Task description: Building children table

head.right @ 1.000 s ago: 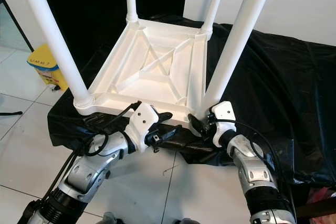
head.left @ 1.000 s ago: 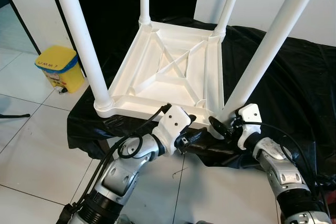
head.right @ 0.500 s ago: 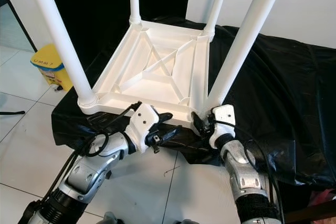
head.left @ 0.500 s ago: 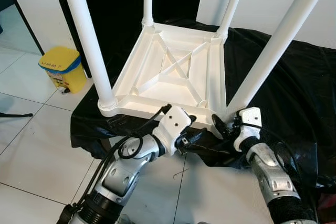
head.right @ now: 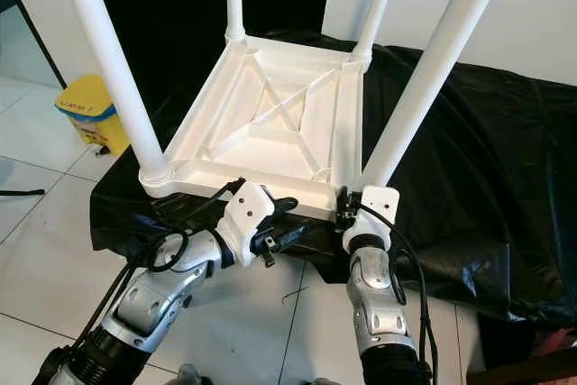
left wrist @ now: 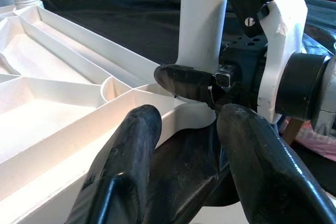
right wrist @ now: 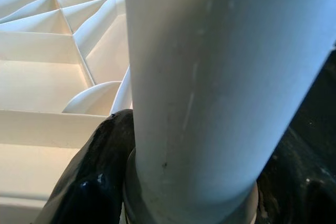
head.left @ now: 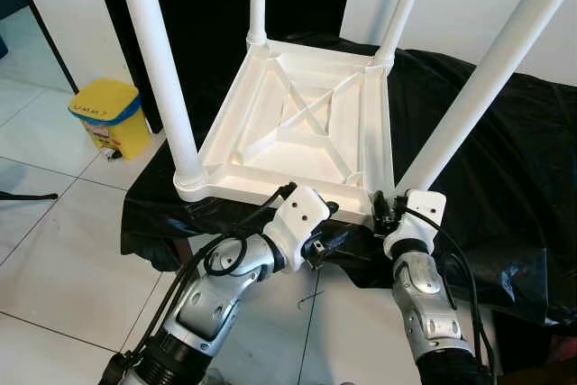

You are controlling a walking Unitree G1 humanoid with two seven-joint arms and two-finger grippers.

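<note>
A white children's table (head.left: 297, 123) lies upside down on a black cloth, with its legs standing up. My right gripper (head.left: 383, 209) is at the base of the near-right leg (head.left: 469, 105), shut on it. In the right wrist view that leg (right wrist: 220, 77) stands between the two black fingers (right wrist: 94, 171). My left gripper (head.left: 329, 236) is at the table's near rim, just left of that corner, and is open. In the left wrist view its fingers (left wrist: 131, 140) stand wide apart before the rim (left wrist: 79, 145).
The black cloth (head.left: 505, 178) covers a low platform and hangs over its front edge. A yellow bin (head.left: 106, 114) stands on the white tiled floor (head.left: 54, 250) to the left. A white wall and a dark doorway are behind the table.
My right gripper has turned around the base of the near-right leg. The left gripper has hardly moved. The camera has shifted slightly.
</note>
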